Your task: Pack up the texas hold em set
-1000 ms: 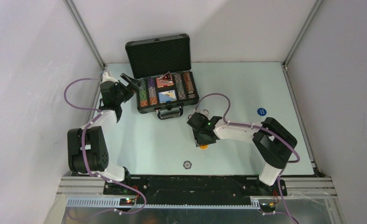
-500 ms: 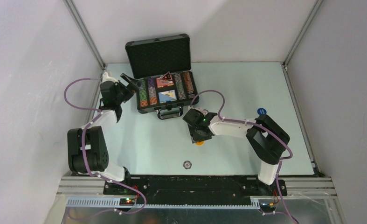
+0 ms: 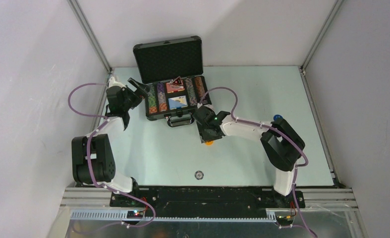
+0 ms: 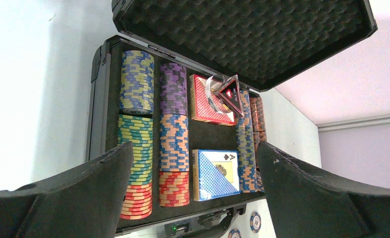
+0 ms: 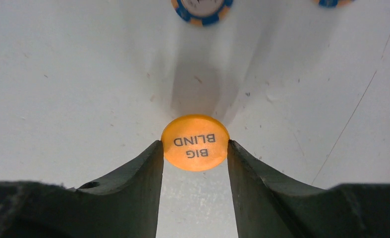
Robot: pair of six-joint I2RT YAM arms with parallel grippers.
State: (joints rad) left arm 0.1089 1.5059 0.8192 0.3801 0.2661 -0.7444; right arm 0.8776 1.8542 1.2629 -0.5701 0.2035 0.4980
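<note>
Right tool [image 5: 195, 148]: clamped on the rim of the orange button [image 5: 195, 143], above the bench [image 5: 59, 74], near-right of the case [image 3: 169, 58].
Left tool [image 4: 194, 146]: wide open, empty, at the case's left end.
Doing it well: hold firm, carry level, release low in a free pocket.
Button: round, no long axis; lettered face up.
Case axis: left-right.

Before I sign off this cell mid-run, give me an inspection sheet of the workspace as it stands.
Surface: pale table, faint scuffs.
Job's things: briefcase open, holding chip rows, red deck, blue deck, triangular marker; clear button and two blue-edged chips loose on the table.
Clutter: nothing seen.
Grippers: left gripper open beside the case's left end; right gripper jaws closed on orange button.
Cables: purple cable looped along each arm, none seen snagged.
Surroundings: white walls, metal frame posts.
</note>
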